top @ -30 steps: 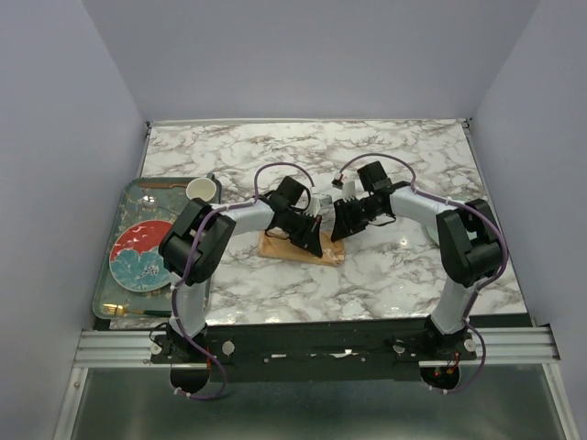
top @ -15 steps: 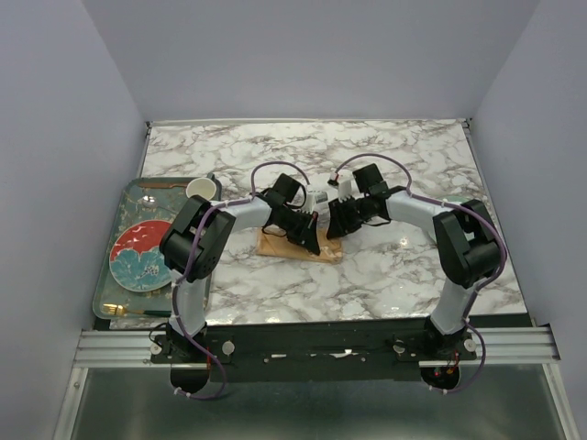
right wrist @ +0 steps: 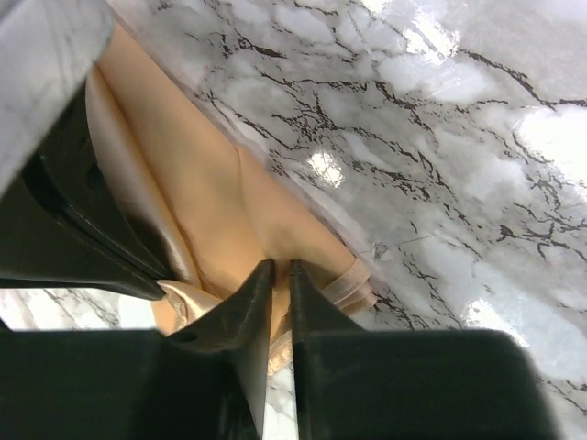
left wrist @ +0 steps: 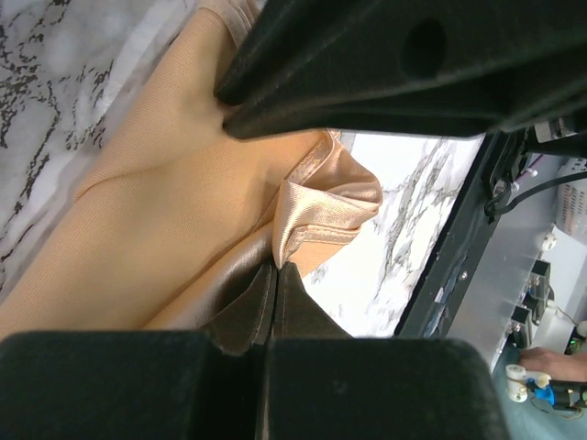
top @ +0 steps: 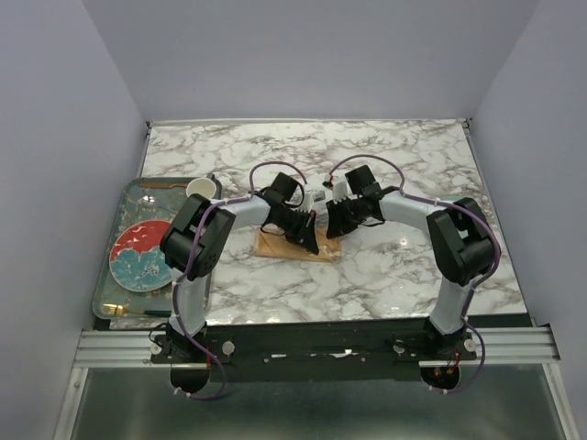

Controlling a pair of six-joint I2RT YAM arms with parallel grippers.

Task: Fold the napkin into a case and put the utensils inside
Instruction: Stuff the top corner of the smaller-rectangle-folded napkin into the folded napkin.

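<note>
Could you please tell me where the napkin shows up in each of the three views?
Top external: the napkin lies near the middle of the table, partly hidden beneath the arms.
Left wrist: the napkin fills the left and centre, with a folded corner near the middle.
Right wrist: the napkin runs down the left-centre toward the jaws.
Shared landmark: the marble table, bordering the cloth in every view.
</note>
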